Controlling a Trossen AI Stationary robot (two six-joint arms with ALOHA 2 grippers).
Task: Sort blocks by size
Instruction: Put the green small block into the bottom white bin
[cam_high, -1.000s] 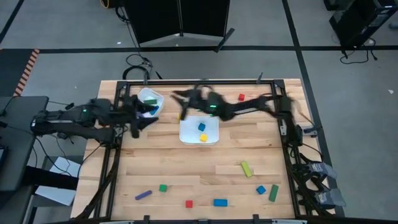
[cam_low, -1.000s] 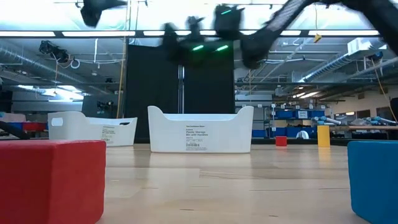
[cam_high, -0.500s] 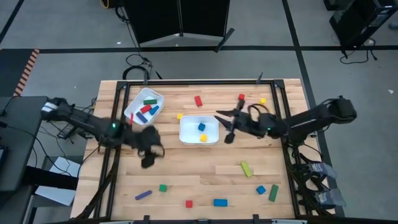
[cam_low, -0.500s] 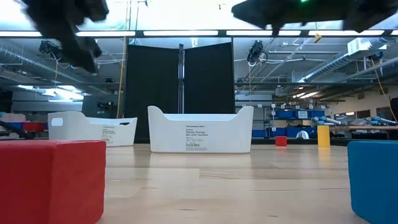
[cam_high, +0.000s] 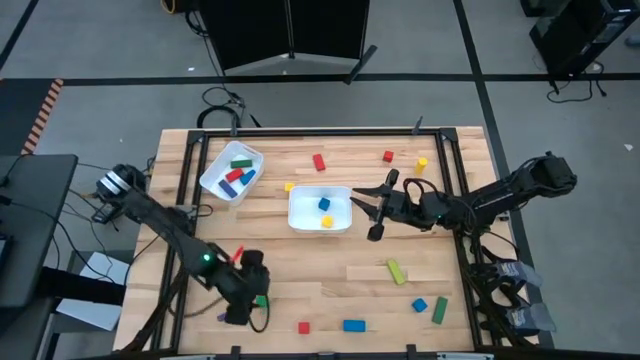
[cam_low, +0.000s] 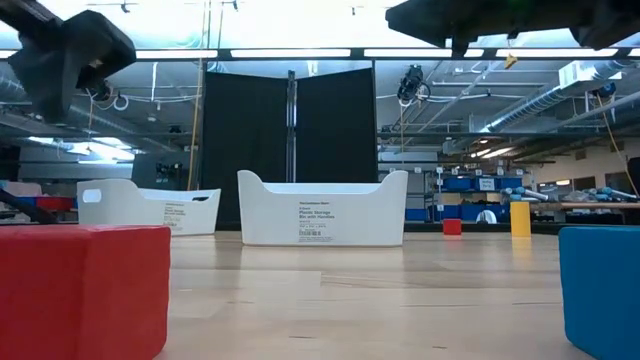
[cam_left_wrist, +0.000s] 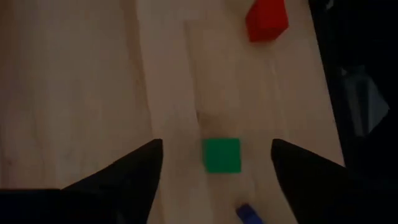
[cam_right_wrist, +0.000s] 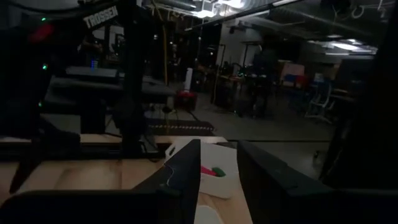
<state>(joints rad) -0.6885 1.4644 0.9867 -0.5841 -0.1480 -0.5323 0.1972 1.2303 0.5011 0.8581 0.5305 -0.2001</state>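
Wooden planks make up our desk (cam_high: 300, 250), ringed by a dark frame on a grey floor. We see our left hand (cam_high: 245, 300) low over the near-left part of the desk, its fingers (cam_left_wrist: 124, 177) spread wide with nothing between them; in the left wrist view a small green cube (cam_left_wrist: 222, 154) lies on the wood between the two fingers, a red cube (cam_left_wrist: 266, 20) sits farther off, and a bit of a blue-purple piece (cam_left_wrist: 250, 213) shows just beside the green one. Our right hand (cam_high: 375, 210) hangs just beside the right edge of the middle white tray (cam_high: 300, 218), fingers only a little apart and empty. That tray holds a blue and a yellow small block. A second white tray (cam_high: 212, 178) at the far left holds red, green and blue bars. Loose blocks lie scattered: a red bar (cam_high: 319, 162), a yellow-green bar (cam_high: 397, 271), a blue bar (cam_high: 353, 325) and a green bar (cam_high: 439, 311)
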